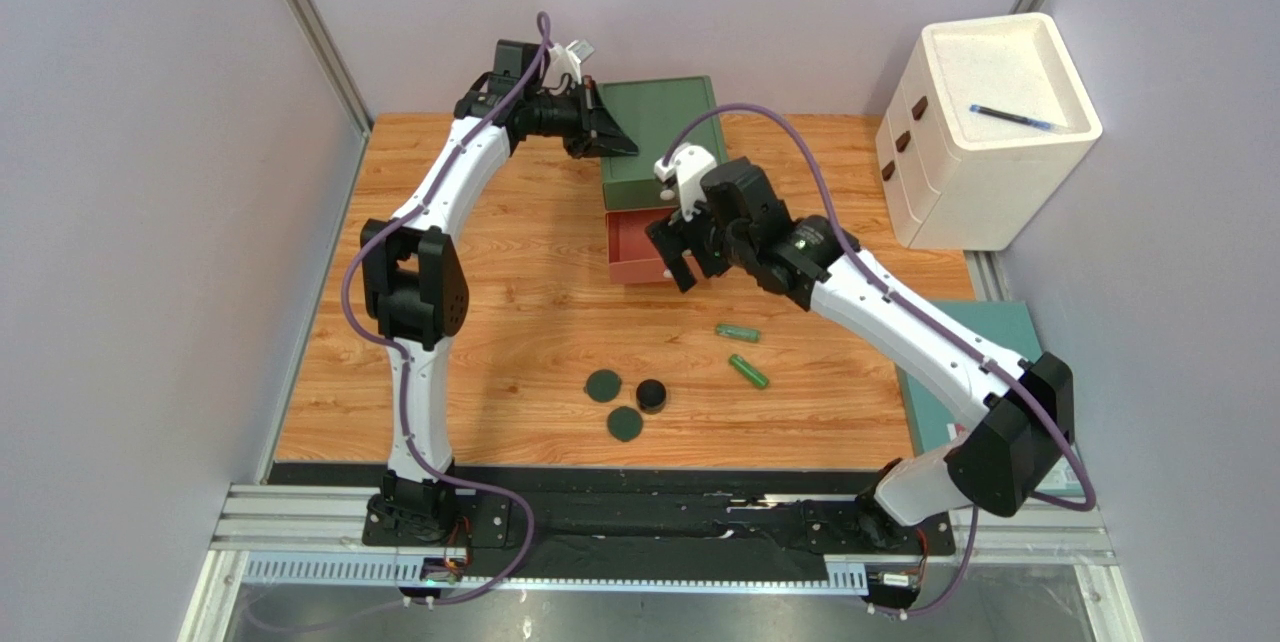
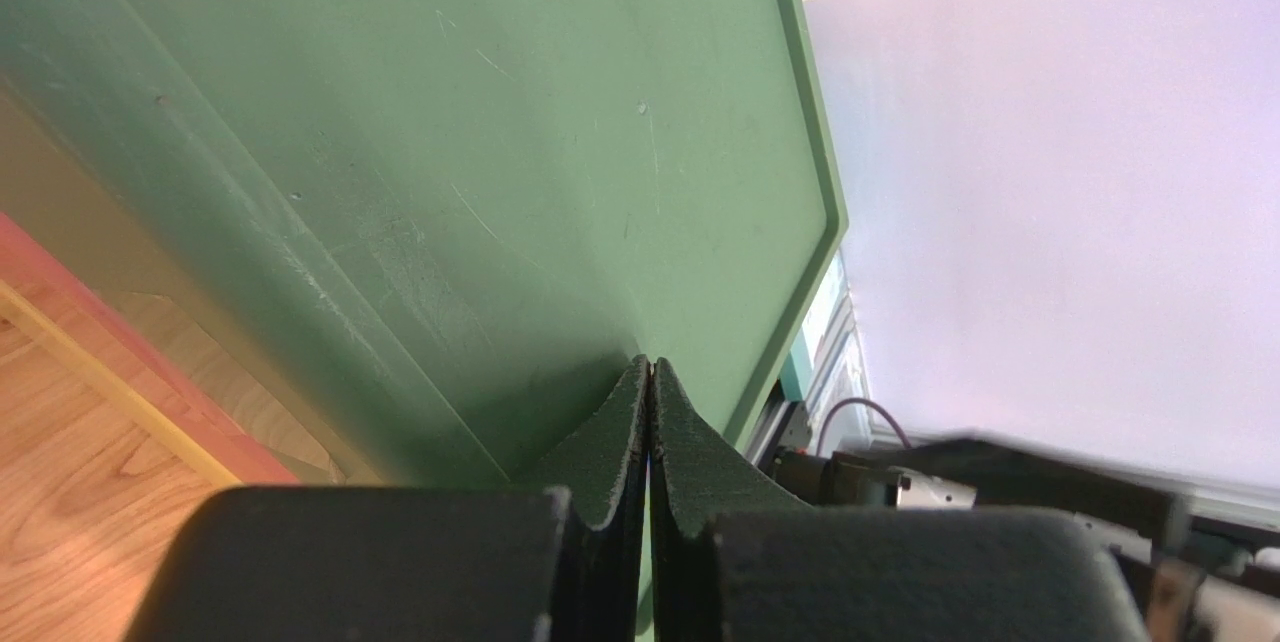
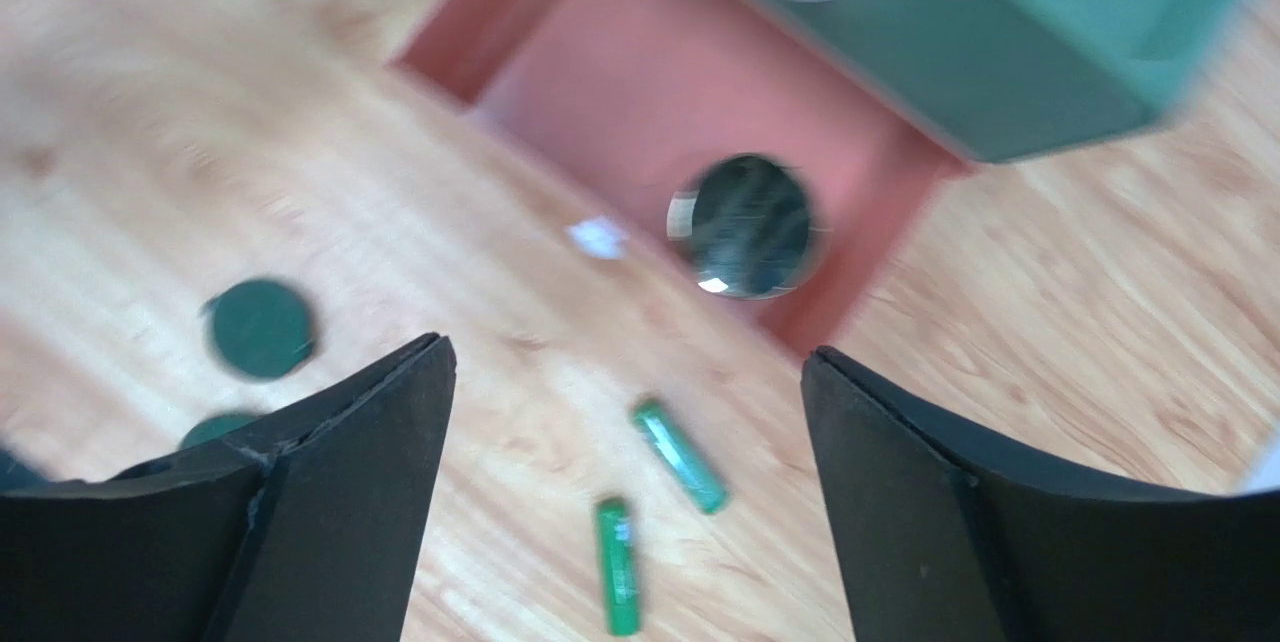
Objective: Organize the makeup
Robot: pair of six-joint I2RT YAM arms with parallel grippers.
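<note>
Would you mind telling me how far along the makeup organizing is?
Done: a round compact lies in the open red drawer. In hand: nothing; the right jaws are open above it, the left jaws shut at the green box. Left: two green tubes, two dark discs and the black jar on the table.

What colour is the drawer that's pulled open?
The open drawer is red, clearest in the right wrist view.
</note>
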